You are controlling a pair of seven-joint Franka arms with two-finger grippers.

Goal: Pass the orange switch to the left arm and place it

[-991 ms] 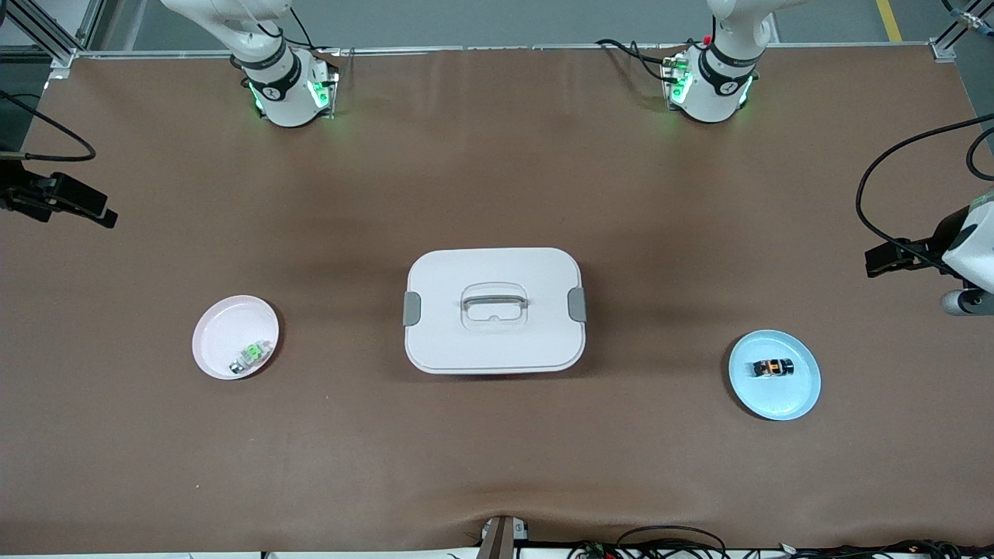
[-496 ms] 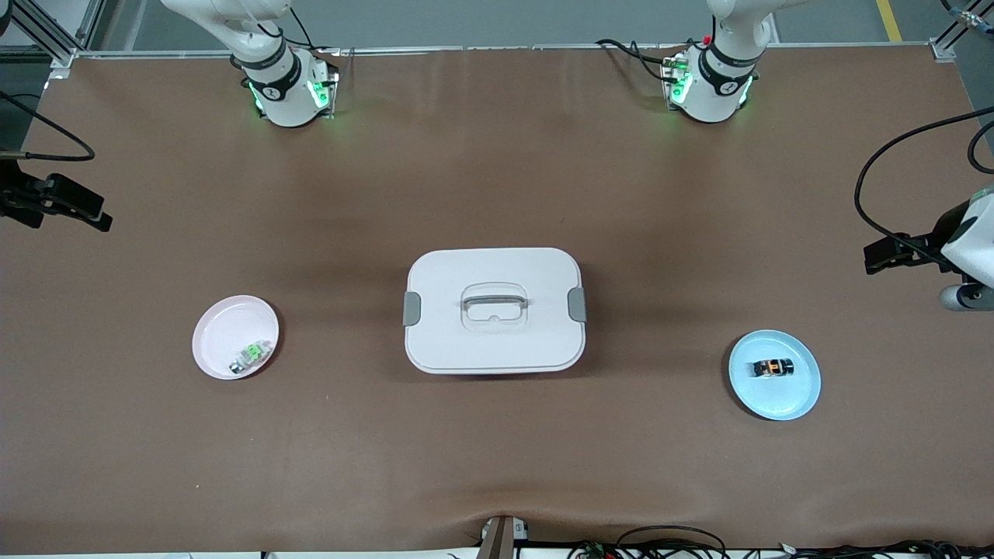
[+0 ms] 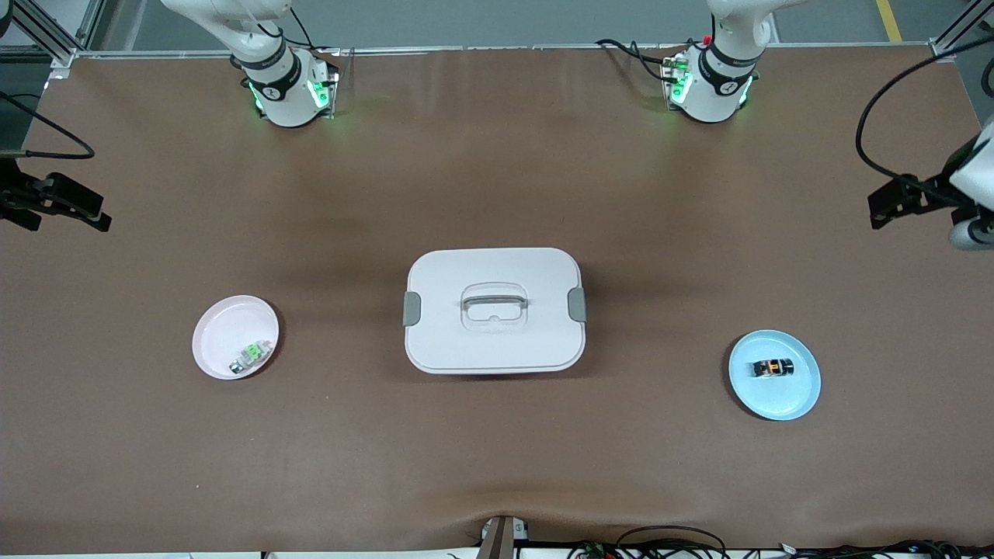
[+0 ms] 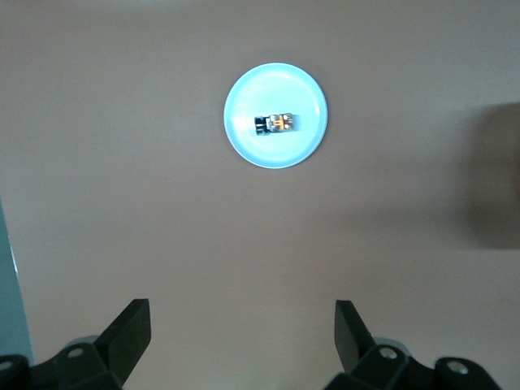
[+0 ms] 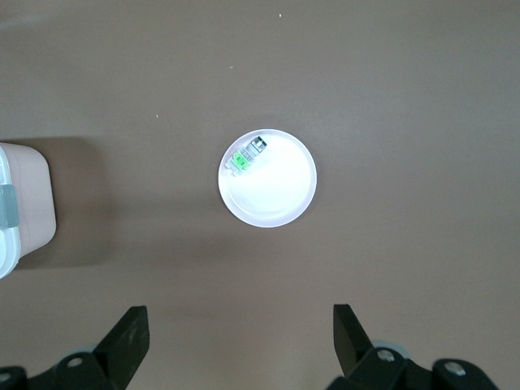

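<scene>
The orange switch (image 3: 774,367) is a tiny black part with an orange mark, lying on a light blue plate (image 3: 786,397) toward the left arm's end of the table. The white box (image 3: 494,310) stands at the table's middle, lid shut. My left gripper (image 3: 885,203) hangs open and empty, high over the table's edge at that end. In the left wrist view, the gripper (image 4: 241,309) is open with the switch (image 4: 276,123) and its plate (image 4: 302,146) well apart from it. My right gripper (image 3: 92,211) is open and empty over the table's other end, and it also shows in the right wrist view (image 5: 240,313).
A pink plate (image 3: 224,326) toward the right arm's end holds a tiny green-and-clear part (image 3: 250,355). The right wrist view shows this plate (image 5: 276,199), the part (image 5: 244,156) and a corner of the box (image 5: 24,203). Cables lie along the table's near edge.
My left gripper has shifted along the table's end toward the bases' side. My right gripper has barely moved. The switch, plates and box are unmoved.
</scene>
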